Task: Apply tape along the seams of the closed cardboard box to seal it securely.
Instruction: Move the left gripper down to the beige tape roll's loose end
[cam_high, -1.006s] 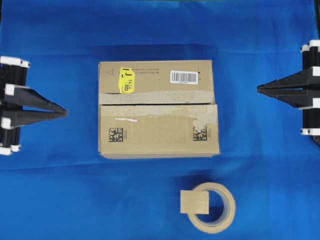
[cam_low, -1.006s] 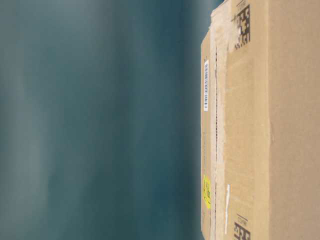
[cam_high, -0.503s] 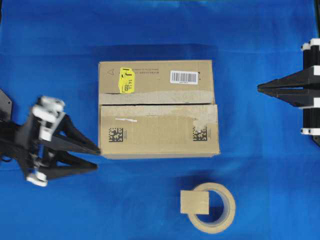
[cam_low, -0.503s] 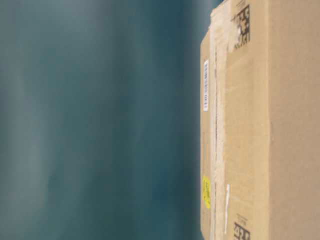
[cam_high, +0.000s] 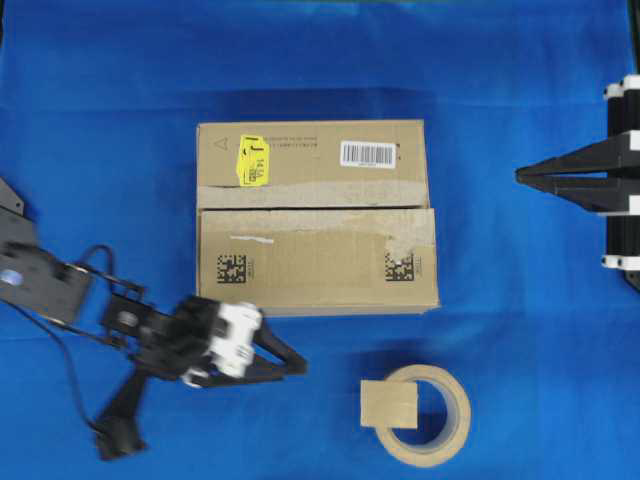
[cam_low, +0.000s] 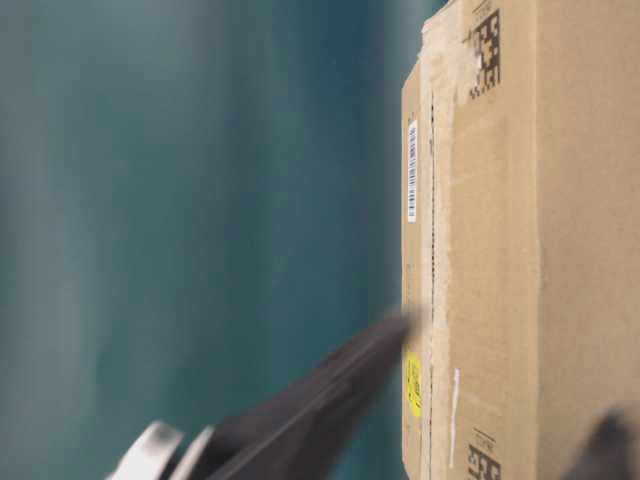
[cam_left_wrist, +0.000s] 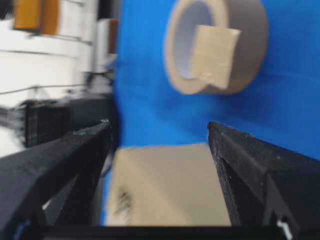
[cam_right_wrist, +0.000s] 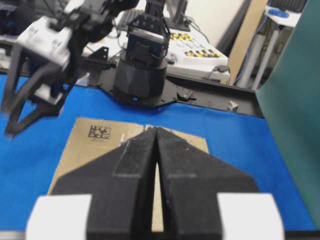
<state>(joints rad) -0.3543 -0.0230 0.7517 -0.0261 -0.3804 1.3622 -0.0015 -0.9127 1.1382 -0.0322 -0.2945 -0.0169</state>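
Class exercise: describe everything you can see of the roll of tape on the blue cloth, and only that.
The roll of tape is a tan ring with an open round hole, lying flat on the blue cloth in front of the cardboard box and apart from it. A small square piece of tan tape covers the ring's left side and part of the hole. Neither gripper touches the roll; the left gripper, open, points toward it from the left.

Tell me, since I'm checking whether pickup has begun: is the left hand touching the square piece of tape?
Apart. The overhead view shows bare blue cloth between the left hand and the tape, which lies on the roll; the hand's fingers are open.
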